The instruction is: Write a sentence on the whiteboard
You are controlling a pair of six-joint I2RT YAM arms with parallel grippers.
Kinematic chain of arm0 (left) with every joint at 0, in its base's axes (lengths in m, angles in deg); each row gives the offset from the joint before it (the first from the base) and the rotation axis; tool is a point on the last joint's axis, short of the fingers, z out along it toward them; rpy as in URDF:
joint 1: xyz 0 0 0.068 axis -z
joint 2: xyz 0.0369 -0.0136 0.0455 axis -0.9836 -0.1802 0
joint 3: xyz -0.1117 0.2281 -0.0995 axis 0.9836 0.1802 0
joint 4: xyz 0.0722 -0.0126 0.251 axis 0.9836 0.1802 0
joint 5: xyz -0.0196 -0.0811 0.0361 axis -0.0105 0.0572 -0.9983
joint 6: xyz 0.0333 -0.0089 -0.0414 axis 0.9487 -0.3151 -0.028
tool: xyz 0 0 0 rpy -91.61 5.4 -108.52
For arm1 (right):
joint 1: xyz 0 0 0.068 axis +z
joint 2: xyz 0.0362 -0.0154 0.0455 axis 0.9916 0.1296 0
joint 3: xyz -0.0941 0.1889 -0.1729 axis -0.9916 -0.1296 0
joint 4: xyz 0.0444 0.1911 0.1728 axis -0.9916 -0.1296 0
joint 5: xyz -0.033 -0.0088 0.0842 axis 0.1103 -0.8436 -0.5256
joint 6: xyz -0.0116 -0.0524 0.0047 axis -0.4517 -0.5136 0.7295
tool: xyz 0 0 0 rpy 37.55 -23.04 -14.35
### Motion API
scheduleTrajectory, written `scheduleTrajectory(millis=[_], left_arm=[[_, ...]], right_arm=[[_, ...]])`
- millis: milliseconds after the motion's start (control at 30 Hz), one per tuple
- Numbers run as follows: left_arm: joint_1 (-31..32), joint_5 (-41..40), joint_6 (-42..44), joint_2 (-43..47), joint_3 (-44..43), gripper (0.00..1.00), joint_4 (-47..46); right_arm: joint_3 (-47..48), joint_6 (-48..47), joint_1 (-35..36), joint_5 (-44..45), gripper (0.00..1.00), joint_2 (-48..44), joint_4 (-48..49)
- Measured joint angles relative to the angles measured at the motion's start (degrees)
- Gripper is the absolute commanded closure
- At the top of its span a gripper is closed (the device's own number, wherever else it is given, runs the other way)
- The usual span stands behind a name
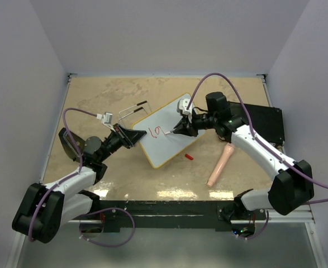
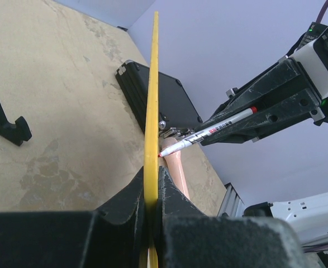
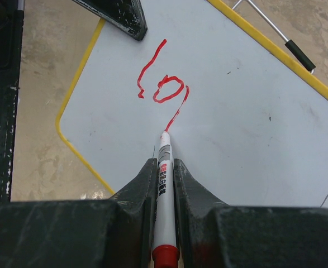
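The whiteboard (image 1: 172, 131) is held tilted above the table, white with a thin yellow rim (image 2: 151, 111). My left gripper (image 1: 134, 135) is shut on its left edge, seen edge-on in the left wrist view (image 2: 151, 190). My right gripper (image 1: 177, 128) is shut on a white marker (image 3: 165, 184) with a red end; the red tip touches the board face (image 3: 236, 128). The sentence stands as red strokes (image 3: 162, 84) reading roughly "lo" plus a stroke down to the tip. The marker also shows in the left wrist view (image 2: 208, 134).
A red marker cap (image 1: 189, 157) lies on the table by the board's lower right edge. A pink tube-like object (image 1: 219, 165) lies to its right. A black rectangular case (image 1: 264, 121) sits at the right. Wire stand pieces (image 1: 134, 109) lie behind the board.
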Motion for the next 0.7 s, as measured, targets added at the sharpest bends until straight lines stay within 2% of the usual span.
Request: scheduleTrajectory(millis=[700], left_arm=[[-0.1,3.9,-0.1,-3.8,0.0,1.00,-1.6]], right_arm=[[0.0,5.0,0.0,4.1,1.00,-0.3,4.5]])
